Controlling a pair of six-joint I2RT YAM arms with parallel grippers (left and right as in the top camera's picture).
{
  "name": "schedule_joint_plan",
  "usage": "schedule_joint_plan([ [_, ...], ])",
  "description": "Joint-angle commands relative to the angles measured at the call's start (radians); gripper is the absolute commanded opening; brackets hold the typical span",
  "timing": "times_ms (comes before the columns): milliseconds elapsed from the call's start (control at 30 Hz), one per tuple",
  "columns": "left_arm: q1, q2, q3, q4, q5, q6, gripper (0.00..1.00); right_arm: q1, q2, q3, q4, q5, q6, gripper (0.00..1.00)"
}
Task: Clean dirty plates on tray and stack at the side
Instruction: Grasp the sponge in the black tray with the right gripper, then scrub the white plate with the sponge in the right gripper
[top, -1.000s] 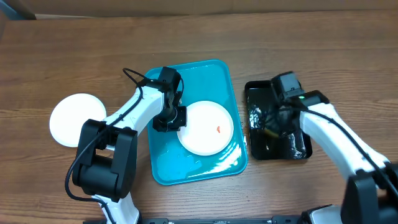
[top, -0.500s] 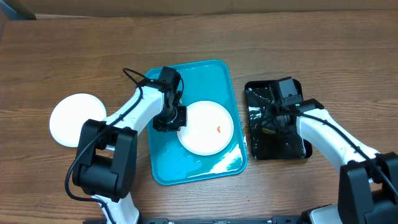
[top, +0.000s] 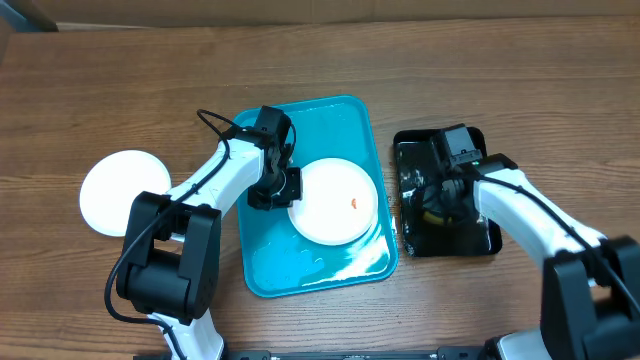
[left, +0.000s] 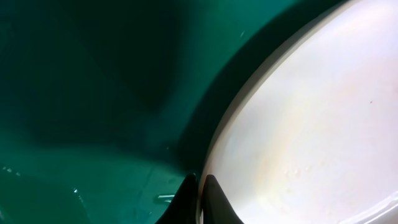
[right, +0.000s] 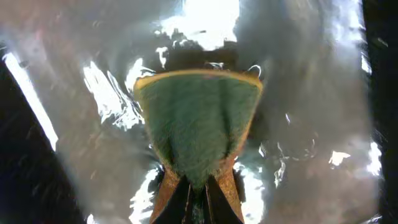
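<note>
A white plate with a small orange-red smear lies on the turquoise tray. My left gripper is shut on this plate's left rim. The left wrist view shows the fingers pinching the rim of the plate over the tray floor. A second white plate lies on the table at the left. The yellow-green plate is out of view. My right gripper is shut on a green and yellow sponge and holds it over the black tray.
The glossy black tray stands right of the turquoise tray, and its wet floor glints in the right wrist view. Wooden table surrounds both trays. A black cable loops beside my left arm.
My right arm has lowered over the black tray and its gripper has shut on the sponge. The plate in my left gripper has shifted slightly right.
</note>
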Motion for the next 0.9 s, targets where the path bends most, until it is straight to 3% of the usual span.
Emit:
schedule_joint_plan([
  [0,-0.006,-0.021,-0.013,0.02,0.027,-0.045,0.04,0.005,-0.143,0.063,-0.028,-0.069,-0.047,0.04],
  [267,-0.006,-0.021,-0.013,0.016,0.023,-0.044,0.04,0.112,-0.268,0.069,0.002,-0.335,-0.037,0.04],
  [533,-0.006,-0.021,-0.013,0.016,0.016,-0.044,0.04,0.396,-0.105,0.069,0.169,-0.17,0.208,0.04],
  [867,-0.006,-0.021,-0.013,0.009,0.01,-0.044,0.04,0.467,0.149,0.069,0.406,-0.109,0.278,0.04],
])
